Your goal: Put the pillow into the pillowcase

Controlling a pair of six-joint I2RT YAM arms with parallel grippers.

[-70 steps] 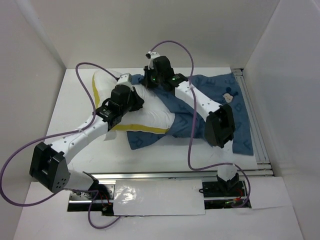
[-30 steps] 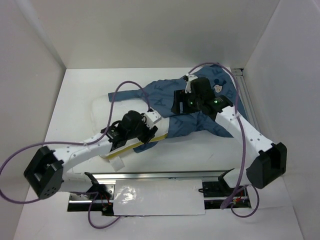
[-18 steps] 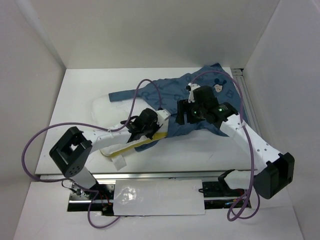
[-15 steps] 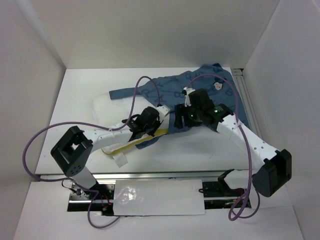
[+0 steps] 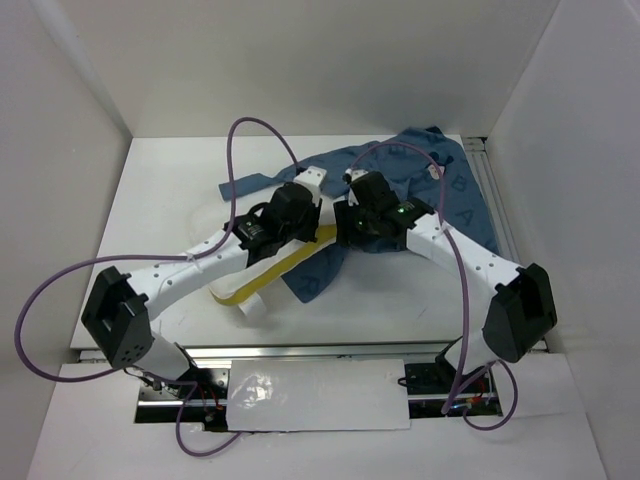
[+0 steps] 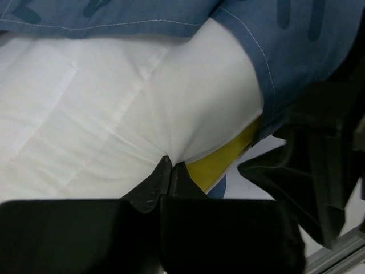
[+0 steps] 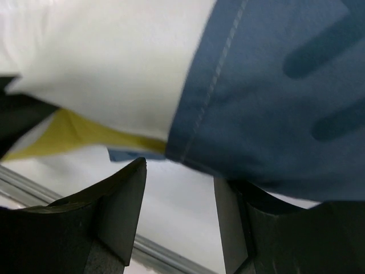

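1. Left gripper (image 6: 169, 166): the jaws are fully closed and pinch a fold in the cover of the large, plump, white quilted pillow with yellow piping (image 6: 97, 125). The cloth puckers toward the fingertips, which indicates a firm hold. The probable purpose is to steer the pillow into the case.

2. Right gripper (image 7: 179, 197): the jaws stand partly apart with nothing between them. The stitched hem of the large dark blue printed fabric pillowcase (image 7: 274, 97) lies just beyond the fingertips, at 12 to 1 o'clock from the gap. The probable purpose is to take the hem and hold the mouth open against the push.

3. Location, top view: the pillowcase spreads from the centre of the white table (image 5: 160, 190) toward 1 o'clock. Blue cloth drapes over the far part of the pillow. The near end, with its piping exposed, projects toward 7 o'clock.

4. Status: insertion is judged partial. If the hem is not secured, the case may slide along with the pillow.
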